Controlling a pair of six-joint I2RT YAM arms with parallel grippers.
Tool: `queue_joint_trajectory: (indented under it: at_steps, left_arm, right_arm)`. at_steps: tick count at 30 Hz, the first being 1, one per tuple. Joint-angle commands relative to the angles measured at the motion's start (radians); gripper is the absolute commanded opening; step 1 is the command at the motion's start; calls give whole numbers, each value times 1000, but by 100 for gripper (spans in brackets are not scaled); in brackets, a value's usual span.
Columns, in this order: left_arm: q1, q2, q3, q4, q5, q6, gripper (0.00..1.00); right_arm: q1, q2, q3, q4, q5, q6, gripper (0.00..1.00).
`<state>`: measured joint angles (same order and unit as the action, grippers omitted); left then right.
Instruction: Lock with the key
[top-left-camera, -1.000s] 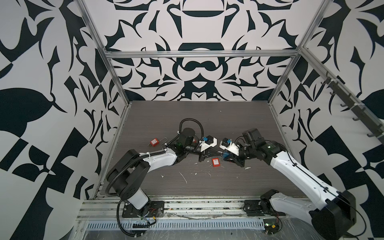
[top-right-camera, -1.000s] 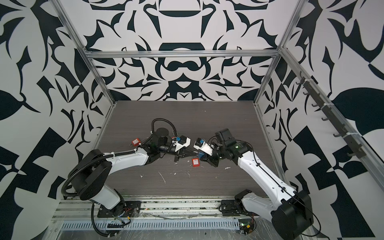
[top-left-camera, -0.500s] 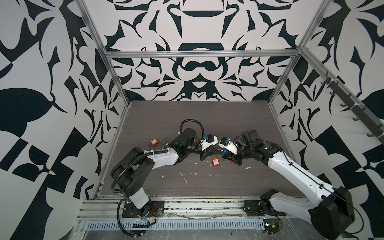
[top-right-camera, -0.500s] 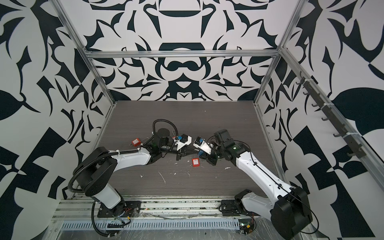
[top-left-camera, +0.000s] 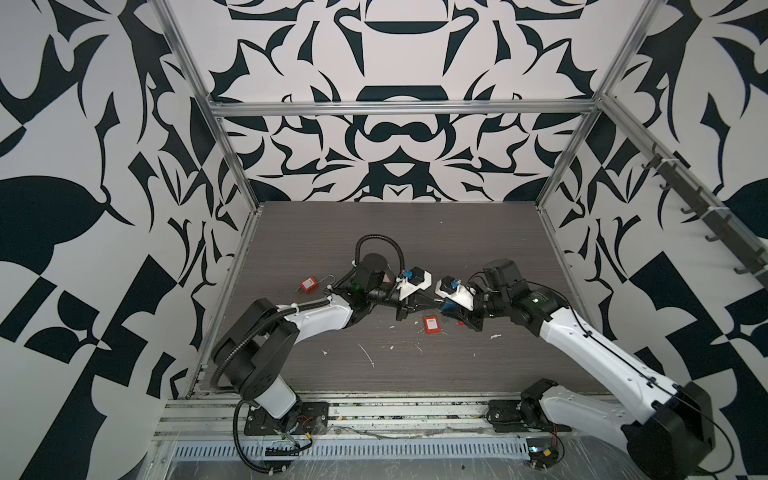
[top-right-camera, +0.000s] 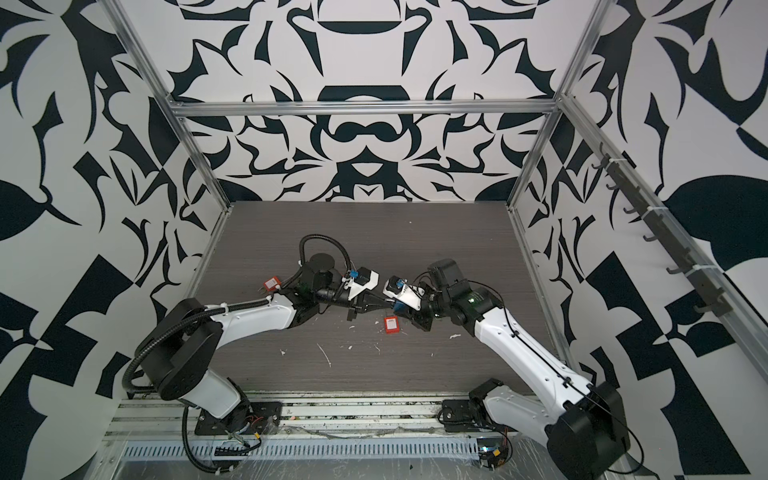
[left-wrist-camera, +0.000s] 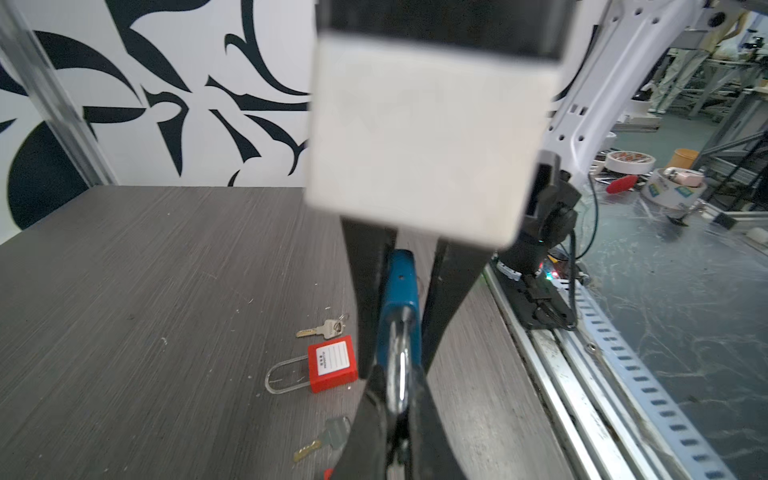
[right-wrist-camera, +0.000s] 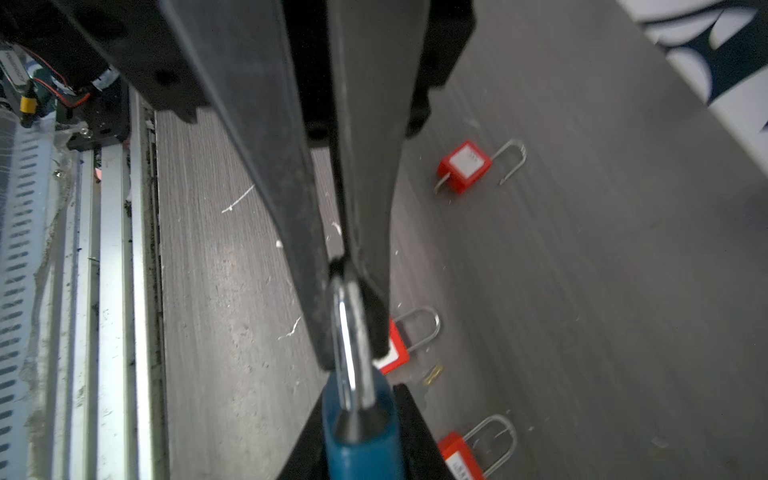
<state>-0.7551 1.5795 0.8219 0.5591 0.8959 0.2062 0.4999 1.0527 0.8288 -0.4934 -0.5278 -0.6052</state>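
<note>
Dark wood-grain table (top-left-camera: 374, 232) fills the floor of a cell with black-and-white patterned walls. Near its centre, raised off the surface, the blue padlock (left-wrist-camera: 400, 299) hangs between the two arms; no marking on its body can be read. The left gripper (right-wrist-camera: 351, 332) is clenched on the steel shackle (left-wrist-camera: 397, 374). The right gripper (left-wrist-camera: 397, 353) brackets the blue body, but I cannot tell whether its jaws press it or stand clear.

In both top views a red padlock (top-left-camera: 431, 325) (top-right-camera: 391, 325) lies near the blue one at seven o'clock. A far red padlock (top-left-camera: 308, 285) (top-right-camera: 272, 284) lies well apart at nine o'clock.

The left wrist view shows another red padlock (left-wrist-camera: 332, 365). The print on its white label is too small to read, and a silver key (left-wrist-camera: 322, 329) lies just beside it.
</note>
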Motion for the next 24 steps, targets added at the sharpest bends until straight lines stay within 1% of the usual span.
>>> queue_joint_trajectory:
  at_steps: [1,4,10,14,21,24]
  left_arm:
    - [19,-61,63,-163,110,51,0]
    - [50,-83,90,-244,123,87,0]
    - [74,-114,158,-461,102,207,0]
    - [76,-123,187,-553,89,263,0]
    - [76,-138,172,-553,93,287,0]
    - [76,-142,177,-588,81,316,0]
  right_arm:
    - [14,-82,58,75,6,-30,36]
    - [14,-154,30,41,47,-19,43]
    - [14,-249,33,-68,76,-7,44]
    - [13,-276,38,-124,84,11,41]
    - [14,-224,39,-123,93,0,33]
    - [13,-199,45,-110,91,-10,30]
